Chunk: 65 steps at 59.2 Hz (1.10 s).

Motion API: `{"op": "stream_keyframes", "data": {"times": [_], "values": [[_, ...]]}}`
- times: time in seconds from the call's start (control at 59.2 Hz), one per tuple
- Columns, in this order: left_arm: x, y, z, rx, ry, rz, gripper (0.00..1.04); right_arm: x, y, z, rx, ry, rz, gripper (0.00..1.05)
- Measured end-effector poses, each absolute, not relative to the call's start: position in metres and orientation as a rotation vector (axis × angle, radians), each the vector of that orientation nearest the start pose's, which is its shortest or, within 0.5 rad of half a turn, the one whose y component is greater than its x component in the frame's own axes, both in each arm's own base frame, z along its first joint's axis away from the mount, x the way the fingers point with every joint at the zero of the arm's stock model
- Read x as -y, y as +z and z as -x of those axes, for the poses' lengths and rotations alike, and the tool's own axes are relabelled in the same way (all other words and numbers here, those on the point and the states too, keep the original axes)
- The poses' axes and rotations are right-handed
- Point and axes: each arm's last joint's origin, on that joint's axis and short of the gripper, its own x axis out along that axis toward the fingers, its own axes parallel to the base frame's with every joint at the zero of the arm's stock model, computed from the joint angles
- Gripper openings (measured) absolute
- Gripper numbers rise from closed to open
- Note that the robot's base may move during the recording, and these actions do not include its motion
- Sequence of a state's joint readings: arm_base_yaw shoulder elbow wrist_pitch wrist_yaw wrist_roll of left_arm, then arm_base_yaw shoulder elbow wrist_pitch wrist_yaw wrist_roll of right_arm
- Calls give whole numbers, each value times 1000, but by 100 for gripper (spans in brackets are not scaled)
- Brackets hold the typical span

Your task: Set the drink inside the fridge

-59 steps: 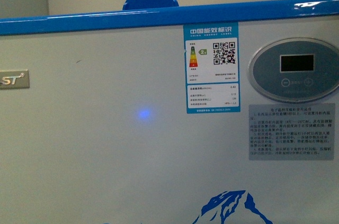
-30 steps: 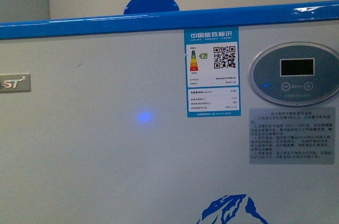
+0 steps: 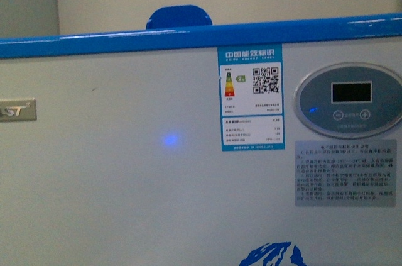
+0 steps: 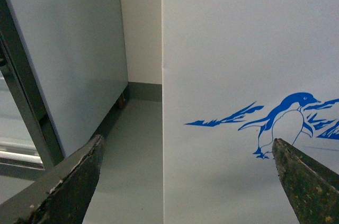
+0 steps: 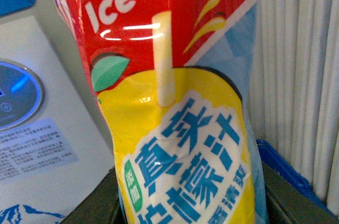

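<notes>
Directly ahead of the body camera, the low white chest fridge (image 3: 113, 184) fills the view, with its blue top rim (image 3: 125, 43) running across above the front panel. A rounded blue handle (image 3: 179, 16) rises behind the rim.

On the panel:
- a blue-bordered energy label (image 3: 250, 97) with a QR code
- a grey oval control panel (image 3: 349, 99) with a dark display
- a grey printed instruction sticker (image 3: 345, 173)
- a silver brand badge (image 3: 17, 110) at the left edge
- the tip of a blue mountain decal (image 3: 273, 254) at the bottom
- a small blue light spot (image 3: 170, 140) on the bare white

Left claw (image 4: 185, 181): released, with its dark fingers (image 4: 69, 181) spread wide and nothing between them. It faces the fridge corner bearing the blue penguin decal (image 4: 286, 123). A tall grey cabinet (image 4: 69, 49) stands near, across a strip of grey floor (image 4: 135, 144).

Right claw (image 5: 190, 208): clenched on the plastic drink bottle (image 5: 175, 102), which carries a red-and-yellow lemon ice tea label. Dark finger parts show on either side of it. The bottle is outside the fridge, near the control panel end of the front.
</notes>
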<state>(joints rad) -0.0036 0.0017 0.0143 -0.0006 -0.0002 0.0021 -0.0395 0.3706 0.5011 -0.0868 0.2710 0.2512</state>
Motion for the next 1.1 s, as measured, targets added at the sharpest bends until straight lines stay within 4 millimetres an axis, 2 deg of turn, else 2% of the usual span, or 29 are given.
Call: {"op": "stream_keyframes", "data": {"times": [0.913, 0.997, 1.048, 1.099], "values": [[0, 168, -97, 12, -3, -2, 97, 12, 295, -104, 87, -306, -266, 44], [2, 167, -98, -96, -54, 100, 97, 12, 295, -104, 87, -306, -266, 44], [3, 165, -104, -183, -64, 211, 97, 12, 295, -104, 87, -306, -266, 44], [3, 164, -113, -207, -73, 250, 97, 12, 295, -104, 87, -306, -266, 44]]}}
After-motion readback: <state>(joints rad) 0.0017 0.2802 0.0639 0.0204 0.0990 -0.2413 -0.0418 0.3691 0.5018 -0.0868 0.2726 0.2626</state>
